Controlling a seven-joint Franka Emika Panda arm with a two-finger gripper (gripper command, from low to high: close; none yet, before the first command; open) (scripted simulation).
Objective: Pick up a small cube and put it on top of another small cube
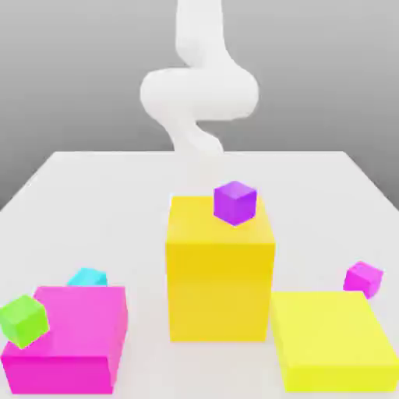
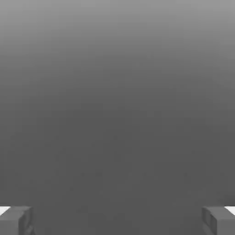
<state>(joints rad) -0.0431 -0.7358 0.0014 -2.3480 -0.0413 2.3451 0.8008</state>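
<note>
Cyan cube: I see it behind the magenta block, partly hidden
Gripper: fingers spread wide, nothing between them
Purple cube: on the tall yellow block
Green cube: at the magenta block's edge, on the exterior view's left

The claw is dark grey, with plain shaded grey beyond it. Unpatterned are the bright cyan small cube, lime-green small cube, violet small cube, magenta small cube, hot-pink flat block, golden-yellow tall block and lemon-yellow flat block.
</note>
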